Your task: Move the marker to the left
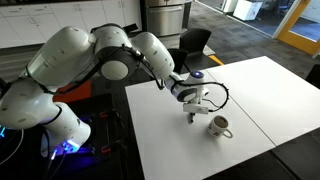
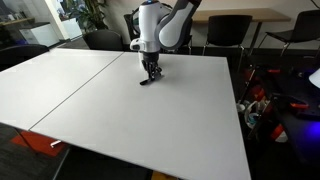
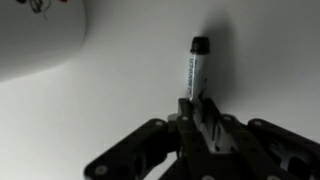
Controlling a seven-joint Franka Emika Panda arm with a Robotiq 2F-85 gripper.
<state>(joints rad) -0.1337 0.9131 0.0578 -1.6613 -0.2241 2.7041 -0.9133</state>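
The marker (image 3: 196, 68) is a thin white stick with a black cap. In the wrist view it sticks out from between my gripper's fingers (image 3: 198, 112), which are shut on its lower end. In an exterior view my gripper (image 1: 192, 113) is down at the white table, just beside the white mug (image 1: 219, 126). In an exterior view (image 2: 150, 74) the gripper is just above the table with the marker's tip (image 2: 146, 81) showing below it. The mug is hidden there.
The white mug's side fills the upper left of the wrist view (image 3: 35, 35). The white table (image 1: 260, 95) spreads wide around the gripper. Black chairs (image 2: 228, 30) stand behind the table, and cables and gear lie at the robot's base (image 2: 275, 105).
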